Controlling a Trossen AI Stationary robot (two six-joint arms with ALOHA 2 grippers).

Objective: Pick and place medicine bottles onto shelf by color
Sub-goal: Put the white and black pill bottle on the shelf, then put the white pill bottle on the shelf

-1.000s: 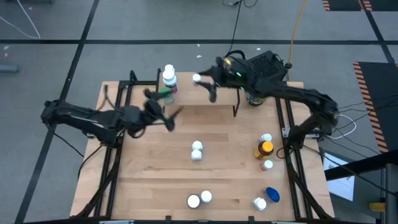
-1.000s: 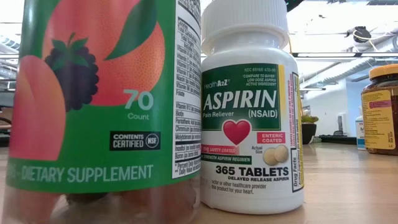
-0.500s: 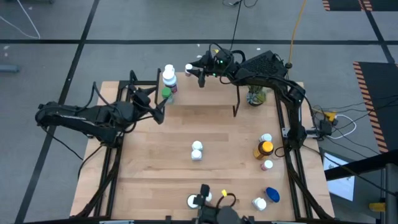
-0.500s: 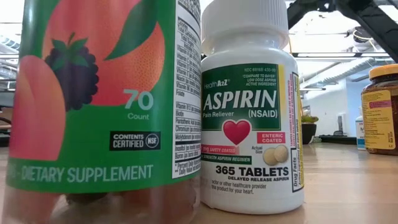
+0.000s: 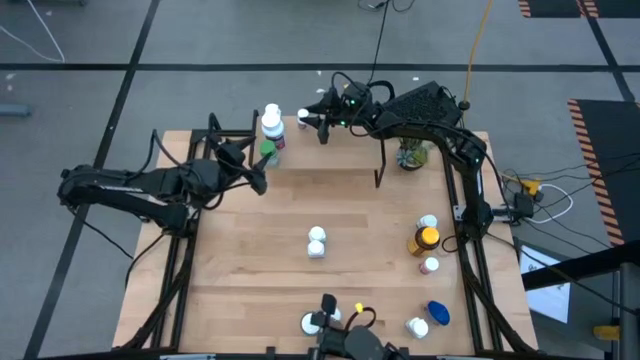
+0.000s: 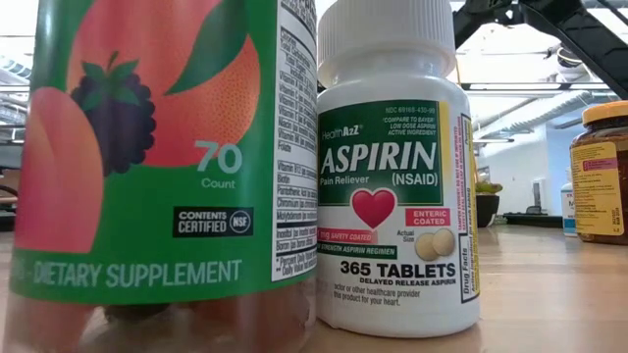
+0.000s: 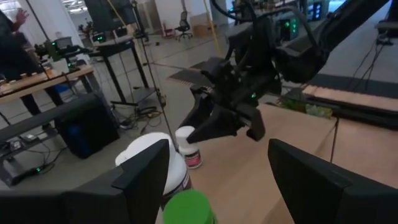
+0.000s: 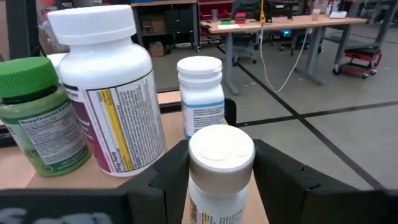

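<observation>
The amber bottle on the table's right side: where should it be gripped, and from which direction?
Probably grip the amber bottle by its cap, from straight above, with the tool closing left-right. It stands upright, and white-capped bottles flank its far and near sides.

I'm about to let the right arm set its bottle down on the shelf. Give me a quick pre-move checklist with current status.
1. Right gripper shut on the white-capped bottle: ok.
2. Bottle upright in the gripper: ok.
3. Gripper over the shelf, near the bottles already there: ok.
4. Gap to the large white bottle and small white bottle: cannot tell.
5. Green-capped bottle standing upright: ok.
6. Left gripper open and close to that same group: not ok, crowding risk.
</observation>
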